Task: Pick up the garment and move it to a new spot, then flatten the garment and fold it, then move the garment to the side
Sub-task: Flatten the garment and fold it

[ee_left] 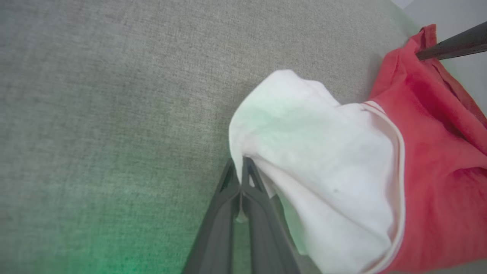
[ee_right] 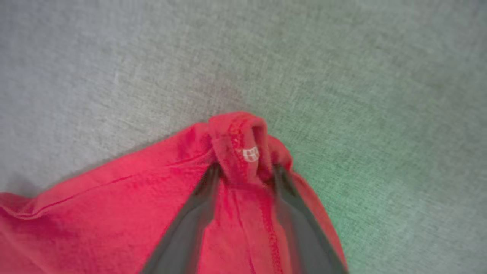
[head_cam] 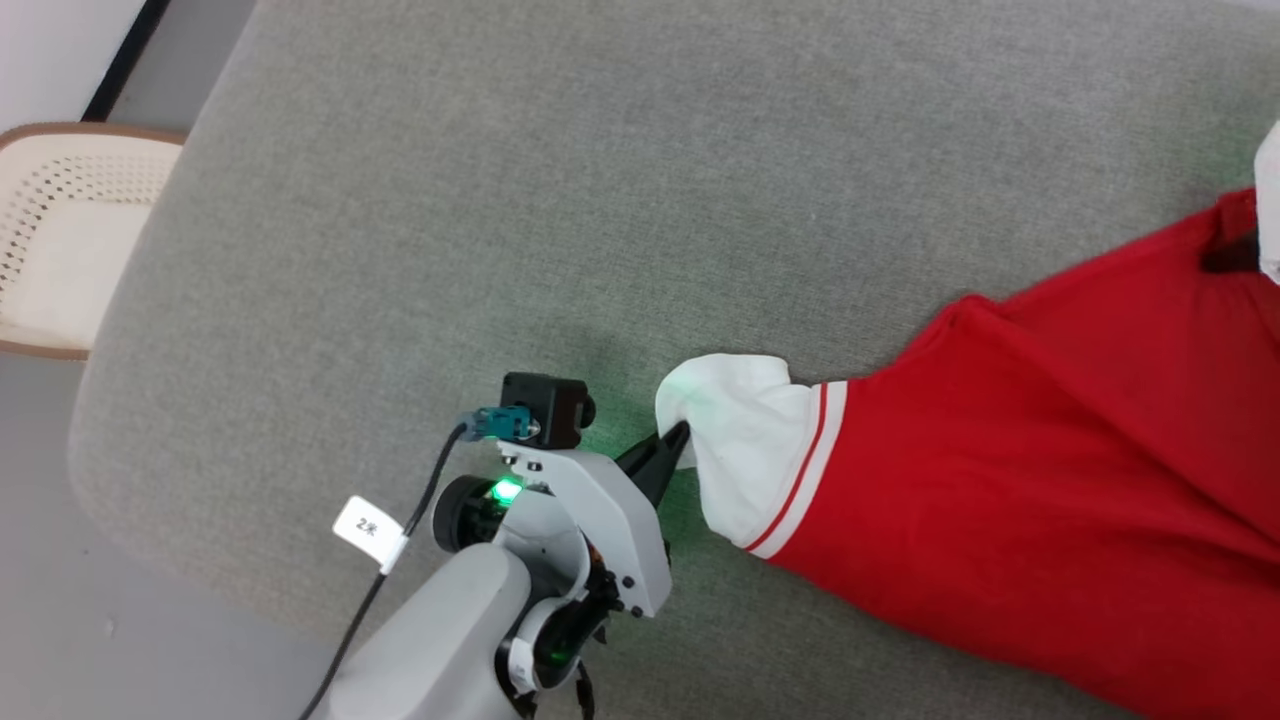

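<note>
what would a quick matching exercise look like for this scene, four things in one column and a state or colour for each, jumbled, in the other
Things:
1 left gripper
2 right gripper
3 sleeve
4 basket

Descriptions:
a cream, perforated, at the head view's left edge
b shut on white cloth
c fingers apart, either side of a bunched red fold of the garment
d white with red-striped trim

Pairs: 1-b, 2-c, 3-d, 4-a
</note>
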Controlling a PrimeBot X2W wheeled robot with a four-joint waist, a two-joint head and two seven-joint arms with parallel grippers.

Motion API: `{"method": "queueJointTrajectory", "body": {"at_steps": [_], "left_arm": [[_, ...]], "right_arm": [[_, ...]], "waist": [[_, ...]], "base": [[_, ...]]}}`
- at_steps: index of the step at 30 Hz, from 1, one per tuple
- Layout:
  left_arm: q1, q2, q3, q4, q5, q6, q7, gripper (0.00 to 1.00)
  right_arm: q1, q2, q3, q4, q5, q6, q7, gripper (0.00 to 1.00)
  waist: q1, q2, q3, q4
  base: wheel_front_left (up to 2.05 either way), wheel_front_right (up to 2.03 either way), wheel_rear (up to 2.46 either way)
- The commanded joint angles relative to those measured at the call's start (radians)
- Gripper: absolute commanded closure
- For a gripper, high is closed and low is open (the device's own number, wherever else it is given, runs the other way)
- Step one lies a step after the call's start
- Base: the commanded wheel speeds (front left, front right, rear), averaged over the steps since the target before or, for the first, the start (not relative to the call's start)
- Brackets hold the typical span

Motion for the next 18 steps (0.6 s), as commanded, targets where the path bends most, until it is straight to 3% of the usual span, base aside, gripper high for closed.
{"method": "queueJointTrajectory", "body": {"at_steps": [1, 9, 18], "left_arm": [[0.0, 0.009, 0.004, 0.02, -0.01, -0.001, -0.002, 1.0], [-0.101, 0.07, 0.042, 0.044, -0.016, -0.004, 0.061, 1.0], [-0.414, 0.193, 0.072, 0.127, 0.032, -0.02, 0.238, 1.0]], "right_arm": [[0.046, 0.04, 0.001, 0.027, -0.004, -0.001, -0.016, 1.0], [0.016, 0.079, -0.028, -0.071, 0.028, -0.001, -0.167, 1.0], [-0.027, 0.098, 0.054, -0.159, 0.04, -0.001, -0.403, 1.0]], "waist": [[0.0, -0.0001, -0.01, -0.012], [0.0, -0.0001, -0.076, -0.096], [0.0, -0.0001, -0.207, -0.24]], "base": [[0.0, 0.0, 0.0], [0.0, 0.0, 0.0], [0.0, 0.0, 0.0]]}}
